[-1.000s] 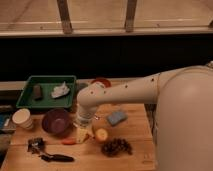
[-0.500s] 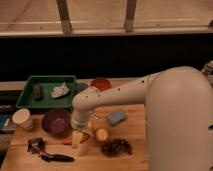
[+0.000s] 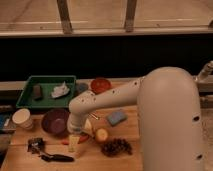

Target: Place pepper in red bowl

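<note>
The red bowl point(image 3: 101, 84) stands at the back of the wooden table, right of the green tray. The pepper point(image 3: 82, 139) shows only as a thin red-orange strip on the table near the front, mostly covered by my arm's end. My gripper point(image 3: 75, 137) is low over that strip, between the purple bowl and the apple. The white arm point(image 3: 115, 97) reaches in from the right, across the table.
A purple bowl point(image 3: 55, 121) sits left of the gripper, with a white cup point(image 3: 22, 119) farther left. The green tray point(image 3: 30, 102) holds small items. A small blue cup point(image 3: 82, 88), blue sponge point(image 3: 116, 117), apple point(image 3: 101, 135), bunch of dark grapes and black tool point(image 3: 52, 157) lie around.
The gripper has moved down and slightly left, from above the apple area to low over the pepper. The other objects have not moved.
</note>
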Tool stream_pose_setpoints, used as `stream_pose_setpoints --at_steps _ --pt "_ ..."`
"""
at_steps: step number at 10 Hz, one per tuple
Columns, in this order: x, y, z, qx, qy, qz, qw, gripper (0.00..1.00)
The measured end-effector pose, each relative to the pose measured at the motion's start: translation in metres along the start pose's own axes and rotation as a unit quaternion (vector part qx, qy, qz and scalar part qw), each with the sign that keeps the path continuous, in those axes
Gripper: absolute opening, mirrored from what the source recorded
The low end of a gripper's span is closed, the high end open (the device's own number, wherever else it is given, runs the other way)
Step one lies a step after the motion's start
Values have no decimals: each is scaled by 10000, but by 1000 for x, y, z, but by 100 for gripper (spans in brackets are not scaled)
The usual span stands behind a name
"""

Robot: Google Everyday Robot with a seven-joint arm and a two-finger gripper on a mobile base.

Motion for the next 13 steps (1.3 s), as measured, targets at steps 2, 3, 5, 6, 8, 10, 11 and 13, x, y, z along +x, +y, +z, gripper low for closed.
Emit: stream_pose_setpoints --at_steps 2,3,5,6,8,10,11,13 --pt "-1 2 17 -140 18 -11 9999 80" --pt "-2 2 24 -184 45 -8 9998 79" --pt "-2 4 30 -171 124 38 9998 66" --pt "-1 5 31 -117 177 62 9998 54" --pt "0 8 33 -68 259 80 9996 34" --pt "4 9 31 4 317 119 9994 14" --pt "4 9 29 37 323 128 9994 6" --pt "6 7 26 91 301 177 9993 0"
